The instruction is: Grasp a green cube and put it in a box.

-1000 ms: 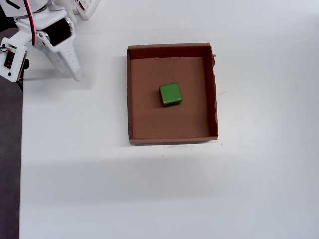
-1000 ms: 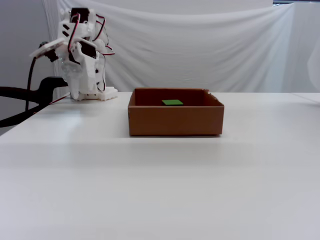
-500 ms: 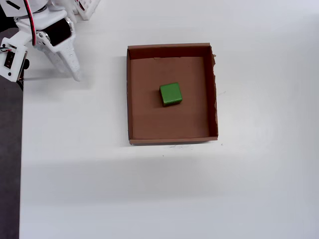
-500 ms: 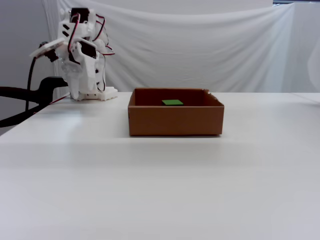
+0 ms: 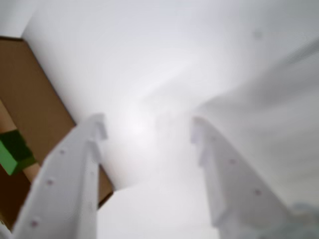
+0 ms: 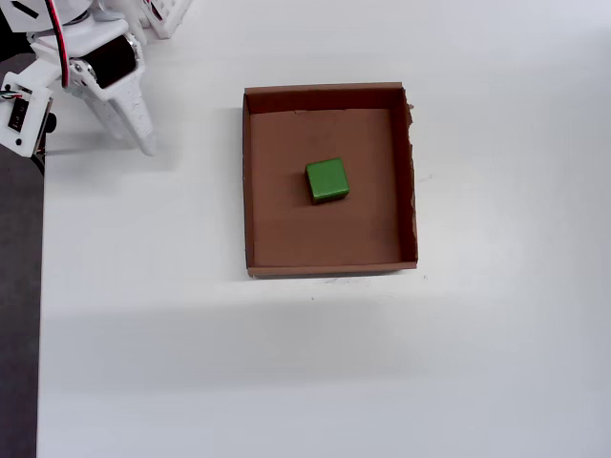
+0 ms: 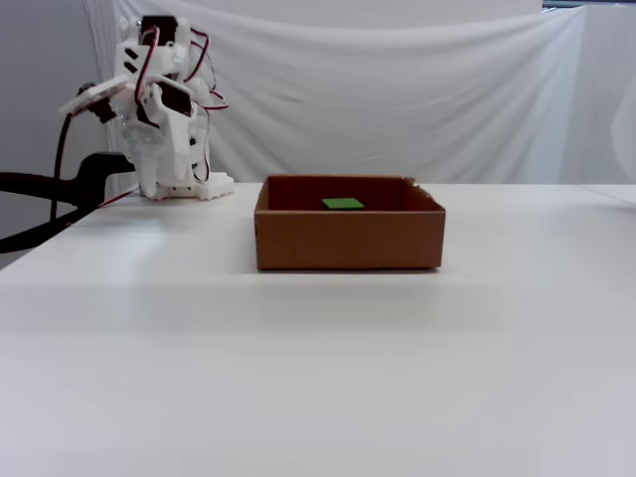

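The green cube [image 6: 326, 180] lies flat on the floor of the brown cardboard box [image 6: 247, 191], near its middle. In the fixed view only the cube's top [image 7: 344, 204] shows above the box's front wall [image 7: 348, 239]. My gripper [image 6: 136, 134] hangs folded back near the arm's base at the table's far left corner, well away from the box. In the wrist view my gripper [image 5: 148, 124] is open with nothing between its white fingers; the box [image 5: 37, 94] and cube [image 5: 15, 152] show at the left edge.
The arm's white base [image 7: 184, 187] stands at the table's back left. A dark strip [image 6: 19, 315] runs beyond the table's left edge in the overhead view. A white cloth backdrop [image 7: 397, 89] hangs behind the table.
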